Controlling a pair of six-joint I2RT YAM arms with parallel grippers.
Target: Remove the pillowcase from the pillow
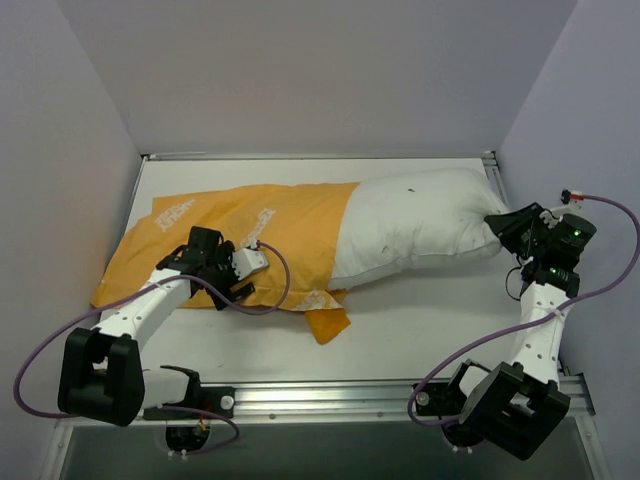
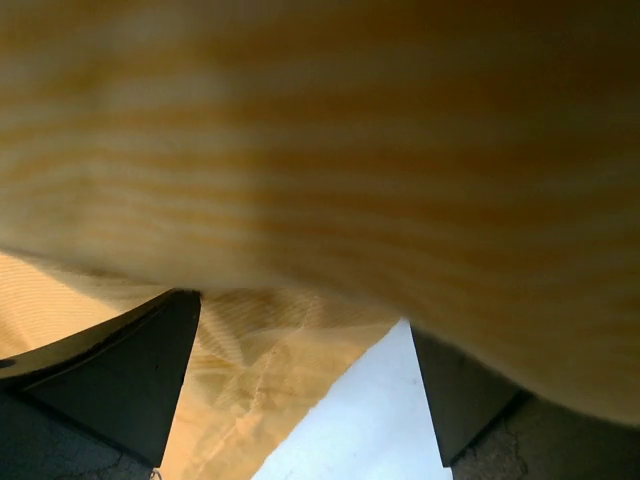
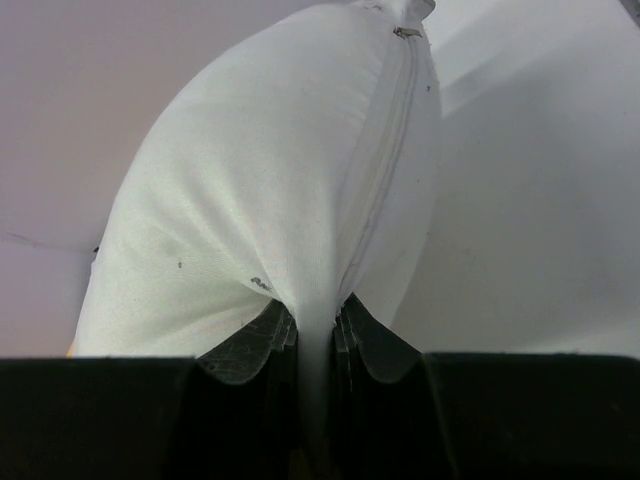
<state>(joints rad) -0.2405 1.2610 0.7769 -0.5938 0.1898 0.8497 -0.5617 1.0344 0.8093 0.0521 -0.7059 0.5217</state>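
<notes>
Your right fingers [image 3: 250, 355] are closed tight on the far right end of the pillow [image 1: 420, 225], pinching a fold of its white cloth just beside the zip seam [image 3: 385, 150]. From the wrist view you see the pillow bulging up and away from that pinch. Your left fingers [image 2: 120, 380] stand spread wide apart over the near left part of the pillowcase [image 1: 250, 240]. A blurred sweep of its orange cloth fills the top of that wrist view, more creased orange cloth lies between the 2 fingers, and nothing is clamped. The pillowcase lies across the left half of the white tabletop [image 1: 420, 320] and covers the pillow's left part. Its open edge sits around the pillow's middle, so the right part is bare. 1 loose orange corner [image 1: 328, 325] pokes out toward the near edge.
</notes>
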